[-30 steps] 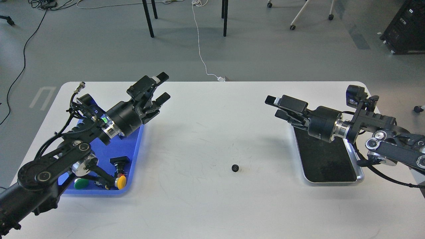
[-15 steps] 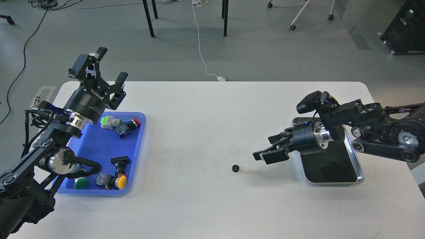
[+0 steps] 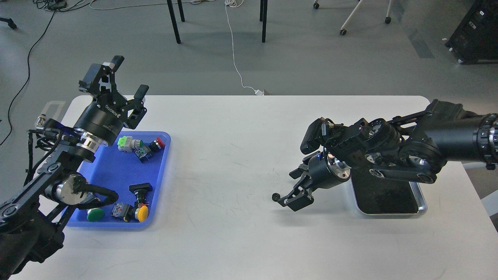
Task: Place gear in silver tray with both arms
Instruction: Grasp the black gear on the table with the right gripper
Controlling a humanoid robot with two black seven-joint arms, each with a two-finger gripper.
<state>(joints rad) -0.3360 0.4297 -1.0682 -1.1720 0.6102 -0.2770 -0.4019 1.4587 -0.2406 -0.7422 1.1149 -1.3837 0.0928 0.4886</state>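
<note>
A small black gear [image 3: 276, 196] lies on the white table near its middle. My right gripper [image 3: 290, 196] is open and low over the table, its fingertips just right of the gear, close to it; I cannot tell if they touch. The silver tray [image 3: 422, 202] with its dark floor lies at the right, partly hidden under my right arm. My left gripper [image 3: 126, 79] is open and empty, raised above the far left corner of the table, pointing up and away.
A blue plastic tray [image 3: 161, 171] at the left holds several push buttons and switch parts, among them a yellow one [image 3: 142, 212] and a green one [image 3: 95, 214]. Chair and table legs stand on the floor beyond the table.
My right gripper swung down and left from above the silver tray to the gear. My left gripper pulled back left and rose, then held still.
</note>
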